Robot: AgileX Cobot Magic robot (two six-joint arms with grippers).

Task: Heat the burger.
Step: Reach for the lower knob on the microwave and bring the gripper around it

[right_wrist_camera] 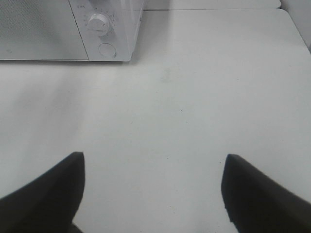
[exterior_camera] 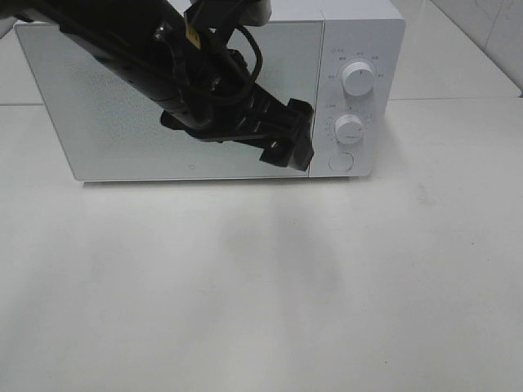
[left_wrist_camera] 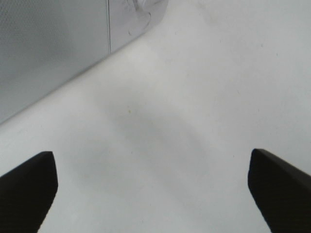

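Closed microwave (exterior_camera: 386,98) at the counter's (exterior_camera: 261,294) far edge, burger unseen, presumably inside; left gripper (exterior_camera: 296,140) spread open, empty, before the door (exterior_camera: 106,122); right gripper (right_wrist_camera: 153,189) open too; next, likely setting 1 dial (exterior_camera: 349,128).

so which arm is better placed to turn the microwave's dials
Left. The left end effector hangs open just beside the round lower dial of the white microwave; the right end effector is over the white table, farther off.
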